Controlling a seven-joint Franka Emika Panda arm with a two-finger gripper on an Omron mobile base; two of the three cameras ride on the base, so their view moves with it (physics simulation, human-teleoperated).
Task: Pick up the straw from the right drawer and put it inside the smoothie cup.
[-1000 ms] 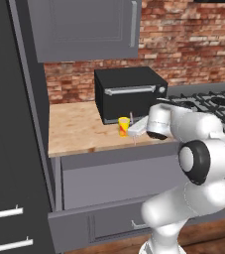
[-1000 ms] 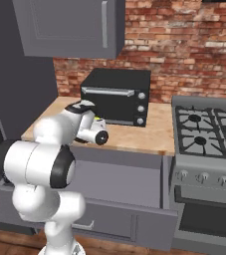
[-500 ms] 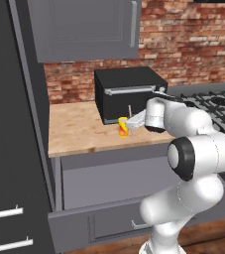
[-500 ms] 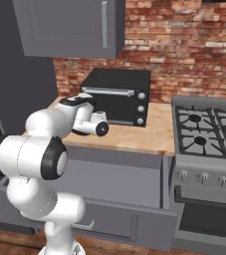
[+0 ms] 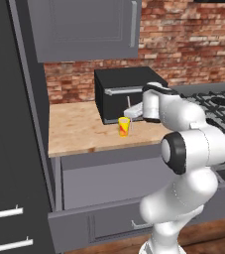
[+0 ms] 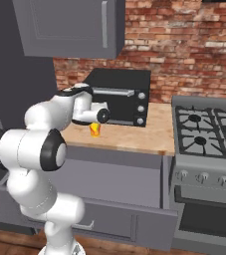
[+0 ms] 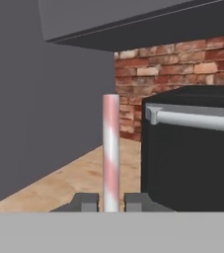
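Observation:
The yellow smoothie cup [image 5: 124, 126] [image 6: 94, 130] with its red-orange mark stands on the wooden counter in front of the black toaster oven. My gripper [image 5: 129, 113] [image 7: 111, 202] hovers just above the cup's right side and is shut on the straw [image 5: 128, 104] [image 7: 111, 148]. The pale pink-striped straw stands upright between the fingertips [image 7: 86, 201]. Whether its lower end is inside the cup cannot be told. The right drawer [image 5: 109, 179] [image 6: 112, 175] juts out open under the counter edge.
The toaster oven [image 5: 126, 94] [image 6: 119, 97] [image 7: 192, 153] sits right behind the cup and hand. A dark tall cabinet [image 5: 10, 149] borders the counter's left. The stove [image 6: 209, 129] lies to the right. The open drawer's front has a handle [image 5: 109, 225].
The hand has swung up and back toward the toaster oven with the straw, which now stands upright by the cup. The cup has not moved.

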